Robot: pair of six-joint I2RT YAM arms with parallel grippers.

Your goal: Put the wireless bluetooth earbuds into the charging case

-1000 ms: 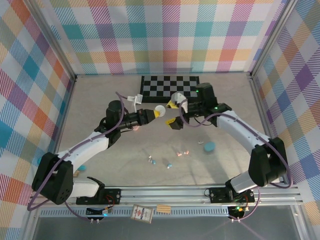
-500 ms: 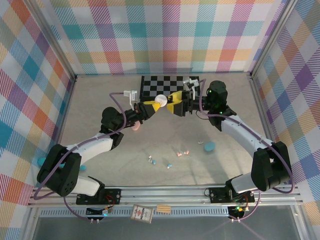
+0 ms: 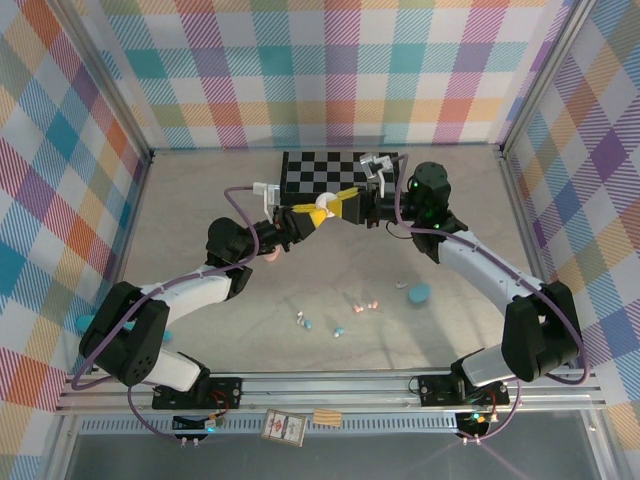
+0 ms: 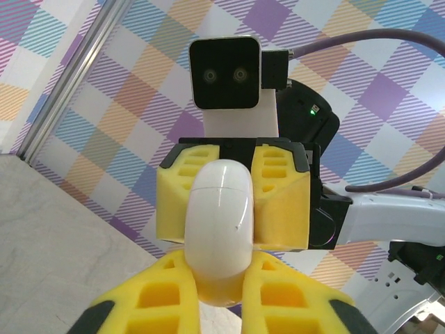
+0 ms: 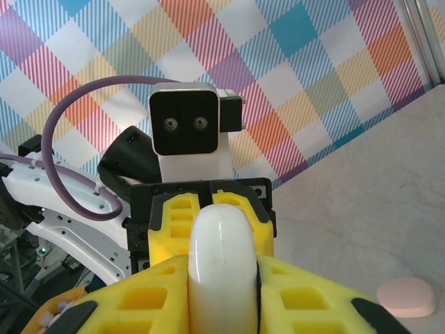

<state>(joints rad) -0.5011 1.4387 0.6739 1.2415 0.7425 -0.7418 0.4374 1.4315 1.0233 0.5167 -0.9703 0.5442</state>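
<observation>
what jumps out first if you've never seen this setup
The white case held up in midair, just in front of the checkerboard, clasped from opposite sides by the left gripper and the right gripper. Below it, tiny earbuds lie scattered on the table, with a teal case to their right.

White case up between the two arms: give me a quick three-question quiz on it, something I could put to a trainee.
1. True or false: the white case rests on the table.
2. How many pincers grip the case? A: none. B: one. C: two.
3. Fill in: the loose earbuds lie on the ___.

Key
1. False. It is held up in the air.
2. C. The left pincer and the right pincer clamp it from opposite ends.
3. Table, in front of the arms.
</observation>
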